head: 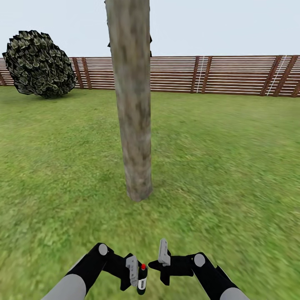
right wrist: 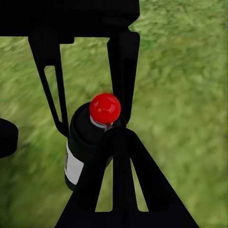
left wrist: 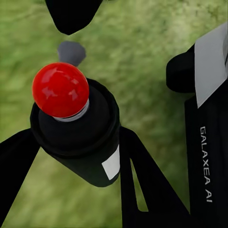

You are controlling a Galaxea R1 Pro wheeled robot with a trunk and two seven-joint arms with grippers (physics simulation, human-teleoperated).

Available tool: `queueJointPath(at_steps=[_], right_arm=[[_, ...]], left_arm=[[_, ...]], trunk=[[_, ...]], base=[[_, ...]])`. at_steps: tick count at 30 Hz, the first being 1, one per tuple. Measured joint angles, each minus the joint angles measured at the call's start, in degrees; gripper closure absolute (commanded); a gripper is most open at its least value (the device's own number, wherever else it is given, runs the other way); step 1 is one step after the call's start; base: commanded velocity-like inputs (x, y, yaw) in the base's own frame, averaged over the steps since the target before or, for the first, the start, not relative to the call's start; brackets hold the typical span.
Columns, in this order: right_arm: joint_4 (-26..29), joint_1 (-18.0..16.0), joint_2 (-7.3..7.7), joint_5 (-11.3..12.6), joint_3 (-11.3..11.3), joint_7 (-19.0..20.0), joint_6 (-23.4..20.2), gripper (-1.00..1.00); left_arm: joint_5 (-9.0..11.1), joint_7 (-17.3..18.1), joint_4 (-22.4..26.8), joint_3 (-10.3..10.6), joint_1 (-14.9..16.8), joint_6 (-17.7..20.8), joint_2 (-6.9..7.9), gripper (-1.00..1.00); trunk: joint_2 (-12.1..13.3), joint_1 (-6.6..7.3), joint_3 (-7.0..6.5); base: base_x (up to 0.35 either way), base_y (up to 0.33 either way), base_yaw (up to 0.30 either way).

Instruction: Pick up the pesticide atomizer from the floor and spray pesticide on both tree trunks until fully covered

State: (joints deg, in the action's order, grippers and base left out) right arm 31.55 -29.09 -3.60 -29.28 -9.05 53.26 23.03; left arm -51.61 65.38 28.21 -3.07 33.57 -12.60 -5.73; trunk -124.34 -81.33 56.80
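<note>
A thick pale mottled tree trunk (head: 133,116) rises straight ahead from the garden lawn (head: 233,166), its base about a metre beyond my hands. My left gripper (head: 137,275) is shut on the pesticide atomizer (head: 142,282), a small black bottle with a white label and a bright red tip, held upright low in front of me. In the left wrist view the atomizer (left wrist: 76,133) sits between the two black fingers. The right wrist view shows the atomizer (right wrist: 85,142) clamped the same way. My right gripper (head: 160,265) is shut just right of the bottle, empty. No mist shows.
A round dark bush (head: 39,64) stands at the far left, before the brown slatted fence (head: 216,75) that closes off the back. Open grass spreads on both sides of the trunk.
</note>
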Motion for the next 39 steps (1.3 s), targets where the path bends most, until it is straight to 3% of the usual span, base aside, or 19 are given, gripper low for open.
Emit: queueJointPath(at_steps=[39], right_arm=[[0.09, 0.00, 0.00, 0.01, 0.00, 0.00, 0.00, 1.00]], left_arm=[[0.35, -0.10, 0.09, -0.13, 0.00, -0.23, -1.02, 1.00]], trunk=[[0.00, 0.00, 0.00]], base=[[0.000, 0.000, 0.000]])
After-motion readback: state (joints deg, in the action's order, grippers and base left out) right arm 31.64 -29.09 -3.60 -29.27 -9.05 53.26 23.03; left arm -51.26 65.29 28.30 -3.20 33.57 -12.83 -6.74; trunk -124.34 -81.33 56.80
